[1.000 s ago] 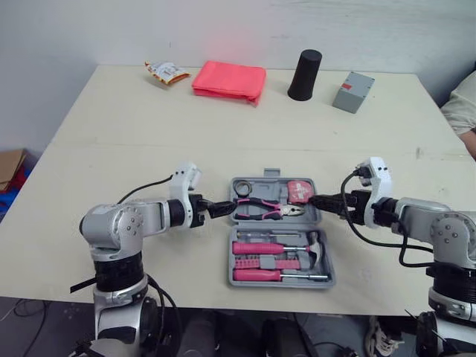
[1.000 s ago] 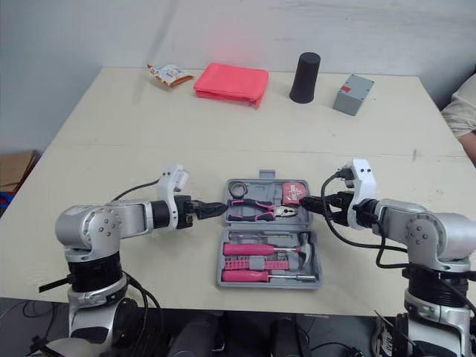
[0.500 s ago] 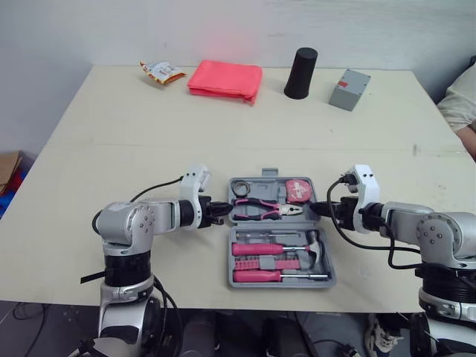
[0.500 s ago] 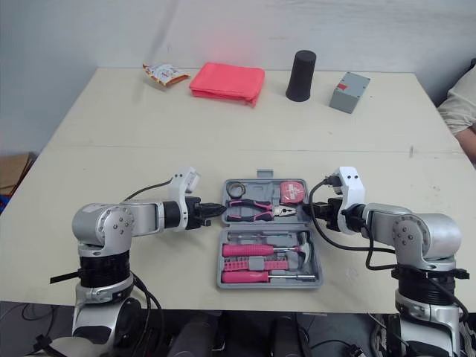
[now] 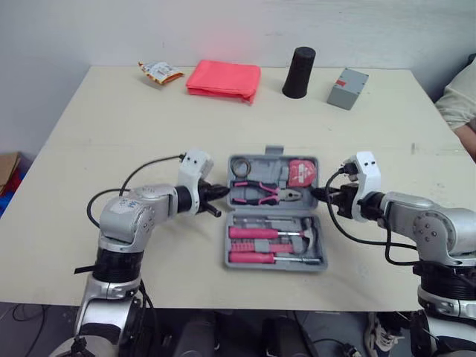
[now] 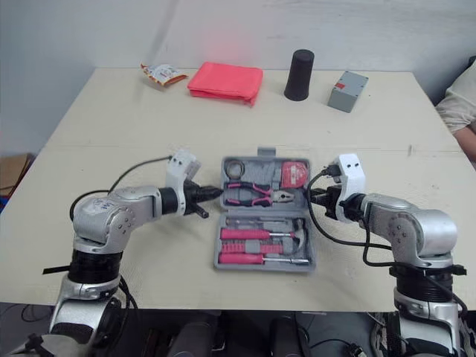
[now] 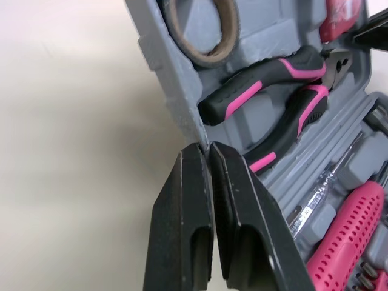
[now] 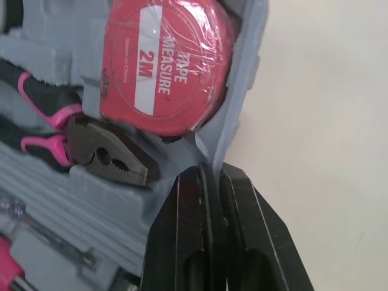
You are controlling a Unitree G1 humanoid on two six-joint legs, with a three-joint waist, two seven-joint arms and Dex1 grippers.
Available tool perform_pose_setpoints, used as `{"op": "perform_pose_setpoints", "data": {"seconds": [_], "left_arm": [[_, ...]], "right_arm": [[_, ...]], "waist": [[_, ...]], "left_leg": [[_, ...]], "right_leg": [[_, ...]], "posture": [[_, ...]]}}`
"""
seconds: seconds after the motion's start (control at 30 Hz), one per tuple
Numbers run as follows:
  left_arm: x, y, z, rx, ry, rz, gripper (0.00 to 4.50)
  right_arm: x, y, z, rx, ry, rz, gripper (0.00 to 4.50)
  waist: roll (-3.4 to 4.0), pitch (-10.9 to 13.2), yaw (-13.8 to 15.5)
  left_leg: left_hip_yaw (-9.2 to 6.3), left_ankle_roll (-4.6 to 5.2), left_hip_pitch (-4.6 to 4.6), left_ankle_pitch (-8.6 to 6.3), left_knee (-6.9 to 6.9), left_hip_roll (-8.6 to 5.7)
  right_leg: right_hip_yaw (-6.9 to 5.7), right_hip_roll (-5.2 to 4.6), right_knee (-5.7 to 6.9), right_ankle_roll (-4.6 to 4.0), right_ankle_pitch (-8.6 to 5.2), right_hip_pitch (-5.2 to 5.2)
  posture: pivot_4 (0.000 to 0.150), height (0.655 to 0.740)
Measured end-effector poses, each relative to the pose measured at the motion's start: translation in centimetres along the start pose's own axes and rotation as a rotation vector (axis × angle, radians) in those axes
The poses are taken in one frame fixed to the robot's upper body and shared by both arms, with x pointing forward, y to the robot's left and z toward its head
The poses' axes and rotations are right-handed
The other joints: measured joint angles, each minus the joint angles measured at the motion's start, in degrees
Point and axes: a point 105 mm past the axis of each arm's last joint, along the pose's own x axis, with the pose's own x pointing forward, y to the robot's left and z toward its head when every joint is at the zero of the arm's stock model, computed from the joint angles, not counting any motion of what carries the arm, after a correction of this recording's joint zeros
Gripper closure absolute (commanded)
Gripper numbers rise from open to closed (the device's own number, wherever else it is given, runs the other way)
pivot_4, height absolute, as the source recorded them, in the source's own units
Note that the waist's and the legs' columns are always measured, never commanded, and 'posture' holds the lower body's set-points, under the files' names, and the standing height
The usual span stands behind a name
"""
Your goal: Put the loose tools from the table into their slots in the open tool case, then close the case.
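Note:
The grey tool case (image 5: 274,262) lies open on the table in front of me. Its lid (image 5: 235,184) holds pink-handled pliers (image 5: 268,195), a red tape measure (image 5: 302,172) and a beige ring (image 7: 203,24). The base holds a pink hammer (image 5: 294,233) and a pink screwdriver (image 5: 256,257). My left gripper (image 5: 222,192) is shut on the lid's left rim (image 7: 182,103), which runs in between its fingertips. At the opposite side my right gripper (image 5: 320,195) is shut on the lid's right rim (image 8: 245,91), beside the tape measure (image 8: 163,66).
Along the table's far edge stand a snack packet (image 5: 158,71), a red pouch (image 5: 224,78), a black cup (image 5: 298,73) and a grey box (image 5: 347,88). A person's sleeve (image 5: 460,97) shows at the right edge.
Both grippers have moved in from the sides and gone from open to shut on the lid's side rims. The whole picture has shifted a little as the camera moved.

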Motion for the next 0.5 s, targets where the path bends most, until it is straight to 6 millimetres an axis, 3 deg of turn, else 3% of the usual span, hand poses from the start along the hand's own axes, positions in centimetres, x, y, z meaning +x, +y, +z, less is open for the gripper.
{"op": "perform_pose_setpoints", "data": {"seconds": [0.27,0.5], "left_arm": [[-0.4,0.9,-0.6,0.305,-0.158,0.024,4.50],[-1.7,-0.2,-2.8,0.404,-0.307,0.113,4.50]], "right_arm": [[0.1,0.5,-0.8,-0.325,-0.194,-0.021,4.42],[-0.5,1.4,-2.9,-0.541,-0.375,-0.068,4.42]], "waist": [[-0.02,0.01,-0.01],[-0.04,0.02,-0.03]], "left_leg": [[0.36,0.06,0.14,0.00,-0.49,-0.01],[0.44,0.16,0.37,0.08,-0.41,0.02]], "right_leg": [[-0.11,-0.03,-0.07,0.03,0.02,-0.09],[-0.01,-0.15,-0.07,0.05,0.03,0.02]], "posture": [[0.150,0.7361],[0.150,0.7361]]}}
